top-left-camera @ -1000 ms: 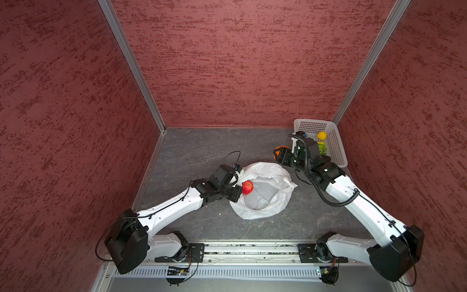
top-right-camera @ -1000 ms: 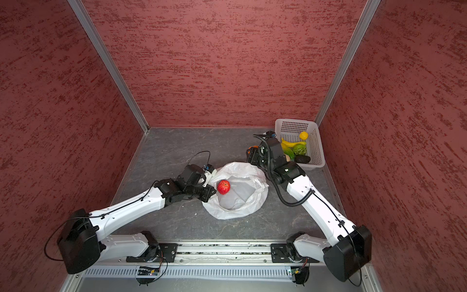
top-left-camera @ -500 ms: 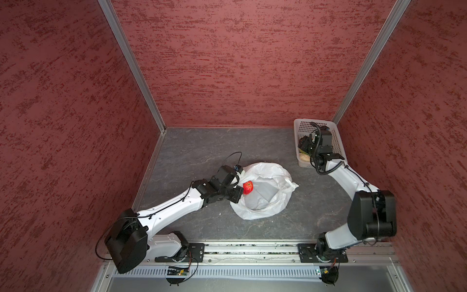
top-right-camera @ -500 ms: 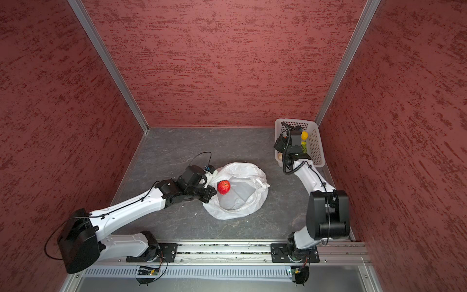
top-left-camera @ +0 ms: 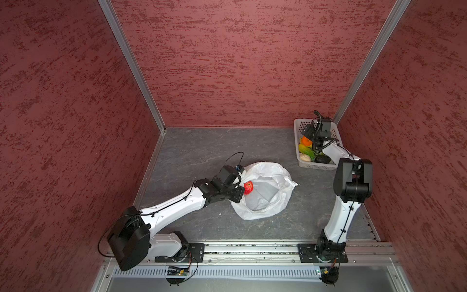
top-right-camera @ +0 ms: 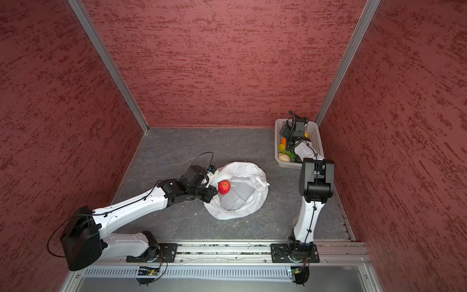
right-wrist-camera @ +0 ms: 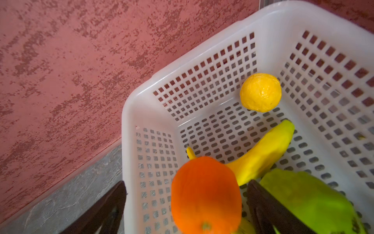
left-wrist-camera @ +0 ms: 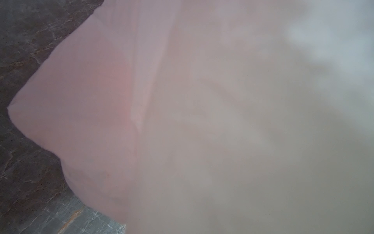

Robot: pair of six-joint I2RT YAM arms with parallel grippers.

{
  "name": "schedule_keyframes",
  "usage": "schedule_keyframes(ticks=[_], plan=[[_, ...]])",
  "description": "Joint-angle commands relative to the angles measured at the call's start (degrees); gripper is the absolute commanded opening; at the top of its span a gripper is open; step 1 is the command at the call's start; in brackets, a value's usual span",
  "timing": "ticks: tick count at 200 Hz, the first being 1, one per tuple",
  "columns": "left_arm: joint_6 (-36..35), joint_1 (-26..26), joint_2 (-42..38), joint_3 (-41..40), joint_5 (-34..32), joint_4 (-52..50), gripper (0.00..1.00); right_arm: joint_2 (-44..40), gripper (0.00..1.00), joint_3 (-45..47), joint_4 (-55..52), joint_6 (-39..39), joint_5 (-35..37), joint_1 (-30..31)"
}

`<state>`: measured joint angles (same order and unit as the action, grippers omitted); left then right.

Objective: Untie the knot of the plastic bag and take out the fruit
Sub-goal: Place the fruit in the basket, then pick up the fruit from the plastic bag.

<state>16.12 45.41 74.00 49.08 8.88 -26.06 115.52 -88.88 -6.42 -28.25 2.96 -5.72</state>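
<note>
Blurred plastic bag (left-wrist-camera: 202, 121), seemingly over left tool (top-left-camera: 239, 194)

The apple (top-right-camera: 224, 187) lies in the plastic bag (top-right-camera: 249, 174) mid-floor; other fruit (top-right-camera: 283, 148) lies in the basket (top-right-camera: 314, 135), far right corner.

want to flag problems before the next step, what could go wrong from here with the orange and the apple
1. The orange is between the jaws of the open right gripper, above the banana and green fruit; landing on them, it may bounce toward the basket rim.
2. The apple lies in the plastic bag beside the shut left gripper, which seems to pinch the rim; if that slips, plastic may fold over the apple.
</note>
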Motion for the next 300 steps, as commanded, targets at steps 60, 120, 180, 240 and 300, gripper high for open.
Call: schedule_keyframes(ticks=[60,120,180,240,300], plan=[[-0.35,0.19,0.45,1.15,0.05,0.67,0.0,-10.72,0.98,8.07,-2.07,-0.41,-5.76,1.72],[-0.3,0.16,-0.08,0.97,0.3,0.68,0.0,-29.43,0.98,20.92,-5.29,1.78,-12.89,11.65],[-0.48,-0.05,-0.26,1.19,0.35,0.29,0.0,-42.3,0.98,22.3,-15.54,1.9,-12.06,28.46],[0.05,-0.06,-0.87,1.37,0.4,0.32,0.0,-46.38,0.97,23.81,-22.84,-1.04,-5.83,45.72],[0.49,-0.19,-1.93,0.93,0.52,-0.03,0.0,-51.72,0.96,33.88,-24.32,-6.87,-3.99,53.0]])
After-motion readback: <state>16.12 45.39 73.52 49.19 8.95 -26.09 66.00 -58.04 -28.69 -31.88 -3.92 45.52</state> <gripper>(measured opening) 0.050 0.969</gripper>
